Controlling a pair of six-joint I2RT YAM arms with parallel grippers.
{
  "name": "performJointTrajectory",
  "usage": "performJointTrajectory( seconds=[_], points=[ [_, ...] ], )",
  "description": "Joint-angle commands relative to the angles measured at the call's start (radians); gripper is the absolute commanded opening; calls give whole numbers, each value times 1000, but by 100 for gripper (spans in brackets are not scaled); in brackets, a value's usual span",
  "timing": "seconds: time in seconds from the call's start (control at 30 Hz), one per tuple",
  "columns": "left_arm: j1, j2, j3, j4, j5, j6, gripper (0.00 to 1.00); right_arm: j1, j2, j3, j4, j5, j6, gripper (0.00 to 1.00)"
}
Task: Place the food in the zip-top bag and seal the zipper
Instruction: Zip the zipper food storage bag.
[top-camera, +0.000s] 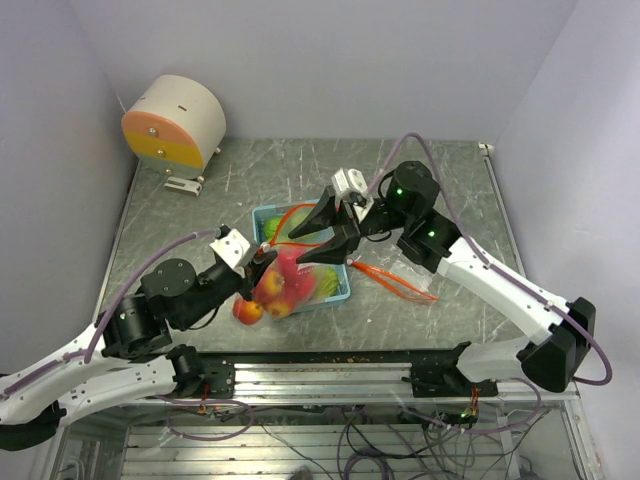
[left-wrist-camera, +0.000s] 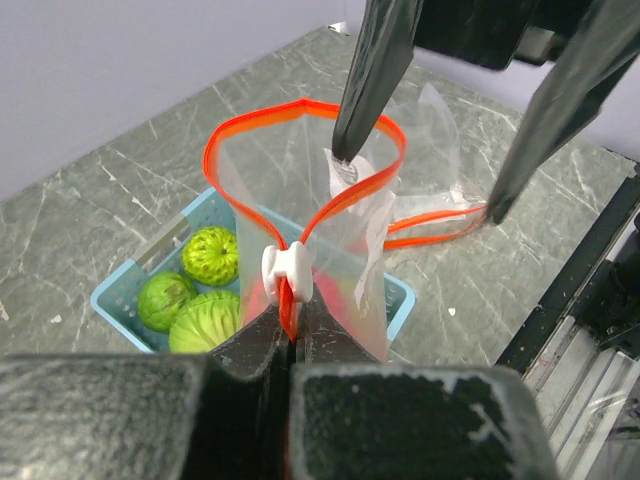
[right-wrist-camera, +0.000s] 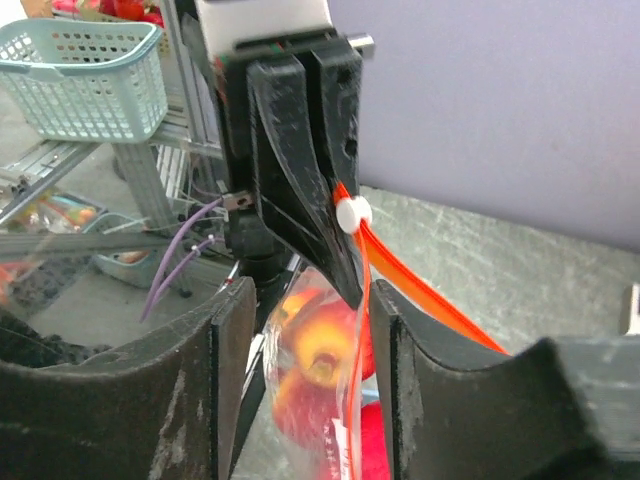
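Zip-top bag (left-wrist-camera: 345, 255) held over the basket, mouth gaping

On the grey table (top-camera: 200, 200) sits the light blue basket (left-wrist-camera: 118, 292), the bag hanging at its near left edge. The right gripper (top-camera: 297, 248) is spread wide, one finger at the open mouth. Red fruits (right-wrist-camera: 318, 365) lie in the bag, green fruits (left-wrist-camera: 210, 255) in the basket. The left gripper (left-wrist-camera: 290, 335) is clamped on the zipper (left-wrist-camera: 300, 105) beside its white slider (left-wrist-camera: 287, 272).

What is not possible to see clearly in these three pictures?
- Top view: the right gripper covers much of the light blue plastic basket; its contents cannot be counted.
- Left wrist view: the left gripper hides the red-orange zipper strip past the white slider.
- Right wrist view: the lower edge cuts off the clear plastic bag.
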Motion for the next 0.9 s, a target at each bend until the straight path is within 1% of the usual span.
performJointTrajectory(
  seconds=[0.0,0.17,0.43,0.53,0.7,0.87],
  points=[
    [2,-13,16,3,32,13,7,-2,-28,23,64,-51,-31,50],
    [2,-27,17,2,45,13,7,-3,69,100,115,-116,52,47],
    [1,-2,31,-14,73,10,7,1,170,106,405,-170,296,46],
    [2,-2,32,-12,78,10,7,11,200,117,471,-182,350,45],
    [2,-2,34,-14,71,7,7,35,235,143,467,-190,355,45],
    [2,1,39,-23,62,3,7,57,254,147,470,-191,358,42]
  ],
)
